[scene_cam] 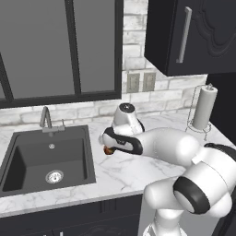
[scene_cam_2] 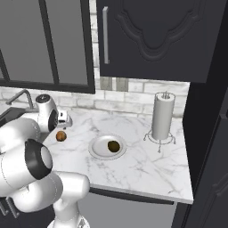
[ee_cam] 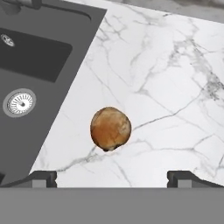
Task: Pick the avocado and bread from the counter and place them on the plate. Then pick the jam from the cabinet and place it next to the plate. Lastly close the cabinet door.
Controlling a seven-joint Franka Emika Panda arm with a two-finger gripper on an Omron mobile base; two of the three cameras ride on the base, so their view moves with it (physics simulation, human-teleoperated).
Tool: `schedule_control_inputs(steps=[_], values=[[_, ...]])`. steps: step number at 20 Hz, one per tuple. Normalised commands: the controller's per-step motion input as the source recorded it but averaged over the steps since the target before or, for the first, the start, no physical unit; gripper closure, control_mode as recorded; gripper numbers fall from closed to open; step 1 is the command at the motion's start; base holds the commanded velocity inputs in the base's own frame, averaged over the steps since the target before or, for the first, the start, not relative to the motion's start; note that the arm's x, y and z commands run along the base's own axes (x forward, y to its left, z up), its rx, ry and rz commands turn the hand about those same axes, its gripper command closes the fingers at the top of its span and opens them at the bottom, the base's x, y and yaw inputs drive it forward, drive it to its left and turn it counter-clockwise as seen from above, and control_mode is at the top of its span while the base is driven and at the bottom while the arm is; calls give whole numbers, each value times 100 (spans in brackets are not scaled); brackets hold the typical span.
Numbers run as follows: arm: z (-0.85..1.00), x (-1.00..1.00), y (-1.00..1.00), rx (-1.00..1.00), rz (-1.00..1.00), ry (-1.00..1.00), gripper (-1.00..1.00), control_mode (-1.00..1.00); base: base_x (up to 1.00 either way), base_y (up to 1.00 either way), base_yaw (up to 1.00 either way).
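Note:
The bread point(ee_cam: 110, 128), an orange-brown lump, lies on the white marble counter point(ee_cam: 175, 65) just right of the sink. My gripper point(ee_cam: 112, 178) hangs open above it with nothing between the fingertips point(ee_cam: 41, 177), which stand wide on either side. From the right, the bread point(scene_cam_2: 61, 136) sits below my hand point(scene_cam_2: 63, 119). The dark green avocado point(scene_cam_2: 113, 145) rests on the round pale plate point(scene_cam_2: 95, 150) to the bread's right. The black cabinet point(scene_cam_2: 151, 35) with its carved door and long grey handle point(scene_cam_2: 105, 35) hangs above. The jam is out of view.
A black sink point(scene_cam: 46, 156) with a faucet point(scene_cam: 45, 117) is set into the counter on the left. A paper towel roll point(scene_cam_2: 162, 116) on a wire stand is at the back right. A tall black panel point(scene_cam_2: 207, 133) bounds the counter's right end.

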Motion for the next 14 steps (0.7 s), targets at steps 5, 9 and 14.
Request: schedule_control_inputs(steps=[5,9,14], values=[[-14,0,4,0,0,0,-100,-100,0,0,0],[-12,0,1,0,-1,0,-100,-100,0,0,0],[-11,0,0,0,-1,0,-100,-100,0,0,0]])
